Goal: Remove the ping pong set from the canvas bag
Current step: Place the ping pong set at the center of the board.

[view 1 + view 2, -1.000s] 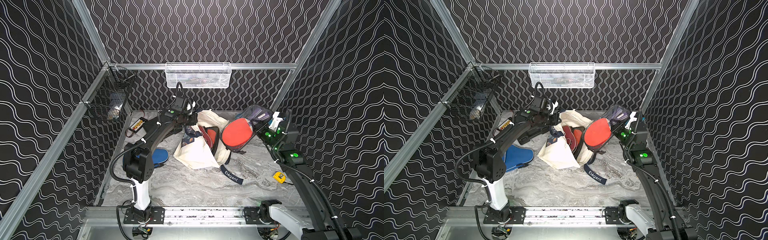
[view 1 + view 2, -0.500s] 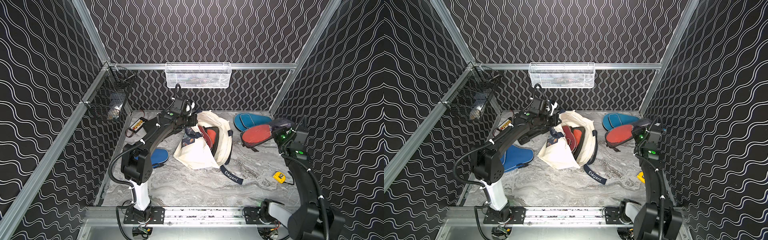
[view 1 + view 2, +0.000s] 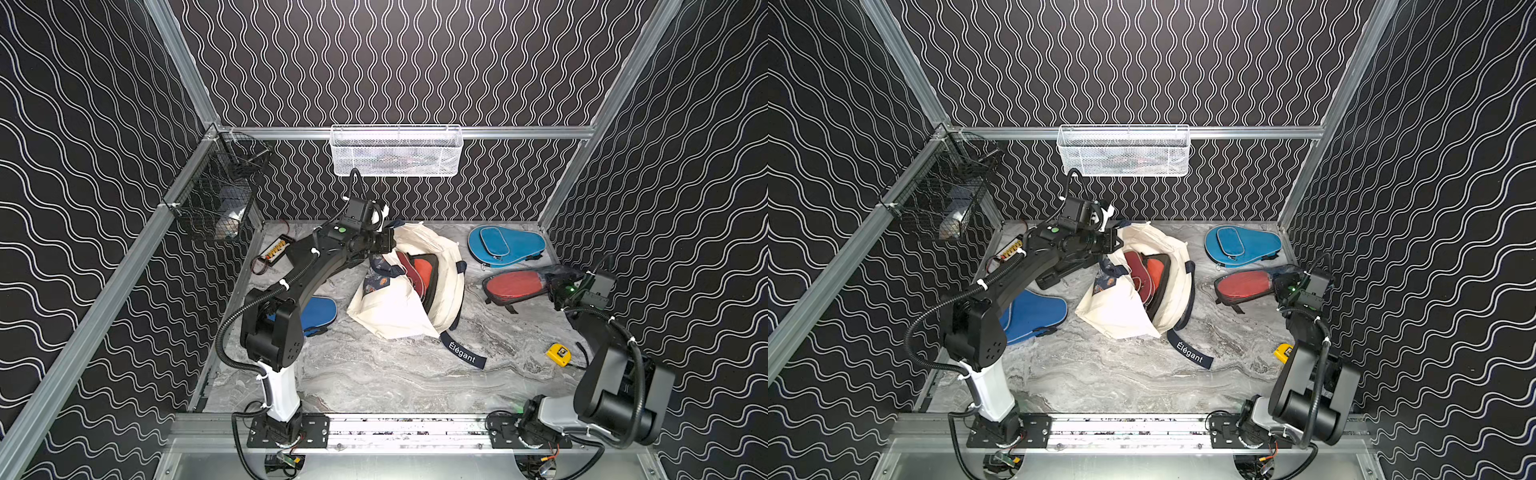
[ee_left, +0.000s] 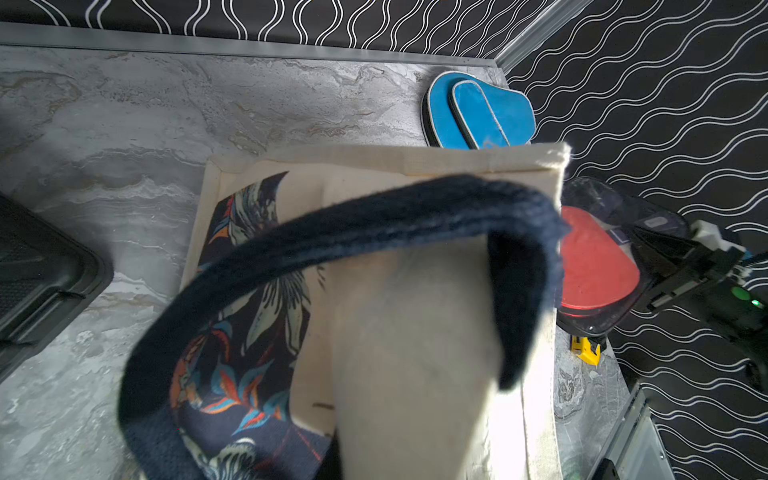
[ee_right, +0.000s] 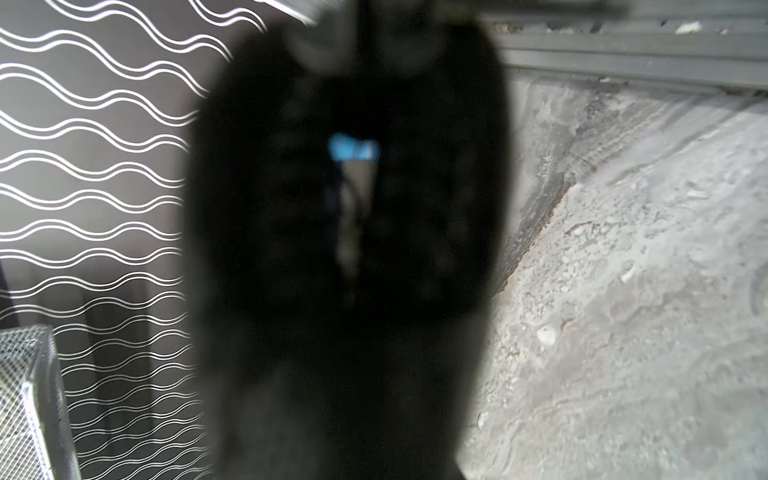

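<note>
**Frame of reference.** Clock directions are read in the top views. The bag is the dial centre and the rear wall is 12 o'clock.

**Bag.** The bag [image 3: 395, 307] lies on its side mid-table [image 3: 395, 382], with its mouth facing 3 o'clock. One navy strap [image 3: 463, 355], printed "Élégant", trails on the table at 5 o'clock. The left wrist view shows the other strap [image 4: 374, 220] arched over the canvas.

**Left gripper.** The left gripper [image 3: 388, 241] sits at the bag's rim at 12 o'clock. Its jaws are fully closed on the bag's edge. The fingers themselves are hidden in the wrist view.

**Set.** One set [image 3: 515, 284], a red paddle in a black case with a clear cover, is outside the bag at 3 o'clock. It is held by the right gripper, its handle end raised off the table, head toward 9 o'clock.

**Right gripper.** The right gripper [image 3: 557, 289] is at the handle end of the set, with its jaws narrowed onto the case. A dark blur fills the middle of the right wrist view and cannot be identified.

**Inner set.** A second red-and-black case, the inner set [image 3: 424, 270], lies inside the bag's mouth.

**Other items.**
- The rear cover [image 3: 505, 247], blue, lies at 2 o'clock, just beyond the set.
- The left cover [image 3: 318, 313], blue, lies at 9 o'clock, partly behind the left arm.
- A yellow tape [image 3: 559, 353] lies at 4 o'clock.
</note>
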Available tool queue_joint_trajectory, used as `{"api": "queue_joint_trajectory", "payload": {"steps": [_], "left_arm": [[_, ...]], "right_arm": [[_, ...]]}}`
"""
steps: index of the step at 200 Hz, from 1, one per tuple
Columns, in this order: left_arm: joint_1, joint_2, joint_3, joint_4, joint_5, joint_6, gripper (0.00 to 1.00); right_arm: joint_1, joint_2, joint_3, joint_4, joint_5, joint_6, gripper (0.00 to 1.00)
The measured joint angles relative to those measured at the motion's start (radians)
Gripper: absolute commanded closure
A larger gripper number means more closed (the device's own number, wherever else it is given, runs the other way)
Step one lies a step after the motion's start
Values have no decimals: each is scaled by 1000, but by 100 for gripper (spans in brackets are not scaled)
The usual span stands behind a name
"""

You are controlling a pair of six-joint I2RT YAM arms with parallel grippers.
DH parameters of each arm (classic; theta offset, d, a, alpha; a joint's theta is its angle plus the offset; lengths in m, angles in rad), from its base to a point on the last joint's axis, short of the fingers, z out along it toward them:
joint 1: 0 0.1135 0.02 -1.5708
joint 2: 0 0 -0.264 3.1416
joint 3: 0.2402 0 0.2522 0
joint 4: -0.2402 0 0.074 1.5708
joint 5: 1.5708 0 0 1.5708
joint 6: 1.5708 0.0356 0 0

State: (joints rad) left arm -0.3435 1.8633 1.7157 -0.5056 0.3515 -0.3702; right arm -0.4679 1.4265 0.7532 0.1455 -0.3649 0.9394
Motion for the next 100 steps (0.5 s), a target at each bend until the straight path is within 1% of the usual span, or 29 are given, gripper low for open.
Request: {"api": "queue_joint_trajectory", "payload": {"steps": [39,63,78,100], "left_arm": [[0,0,-2,4,4,0,100],[0,-1,-9,11,11,0,100],[0,-3,-14,15,11,-1,100],[0,-11,-21,17,11,-1,100]], "right_arm": [[-12,79,-5,65,-48,3,89],[-13,109,-5,89,-60,7,82],[-13,124,-5,100,-59,7,74],[-14,144,-5,116,-59,11,67]]}}
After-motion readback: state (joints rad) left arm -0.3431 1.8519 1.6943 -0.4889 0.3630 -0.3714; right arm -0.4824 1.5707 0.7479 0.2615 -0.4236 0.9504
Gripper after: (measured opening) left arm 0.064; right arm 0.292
